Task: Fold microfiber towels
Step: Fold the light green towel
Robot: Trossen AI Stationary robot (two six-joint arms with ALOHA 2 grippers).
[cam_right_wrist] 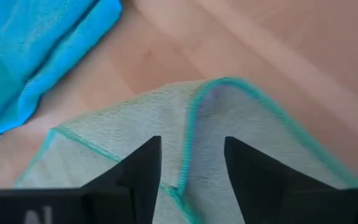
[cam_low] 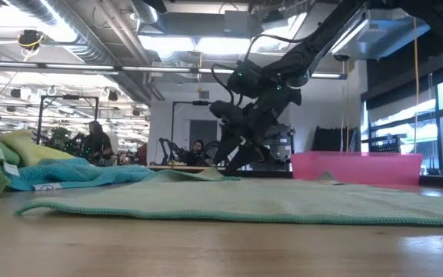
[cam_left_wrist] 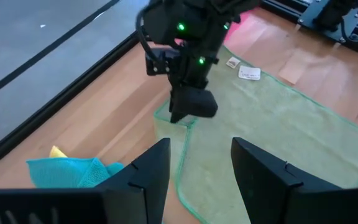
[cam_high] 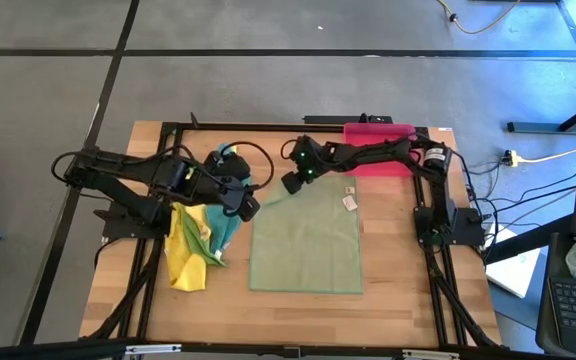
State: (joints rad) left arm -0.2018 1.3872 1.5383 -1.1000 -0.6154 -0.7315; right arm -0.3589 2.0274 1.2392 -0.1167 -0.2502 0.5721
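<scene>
Jaws parted, the right gripper (cam_high: pixel 293 184) straddles the pale green towel (cam_high: pixel 308 245) at its folded-over far corner; left gripper (cam_high: pixel 249 205) waits open nearby.

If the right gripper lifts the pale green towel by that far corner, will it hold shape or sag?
Probably sag: the pale green towel lies thin and flat on the table, and its corner is already curled over beneath the right gripper. It looks light, so it would likely drag and bunch if pushed rather than slide.
</scene>
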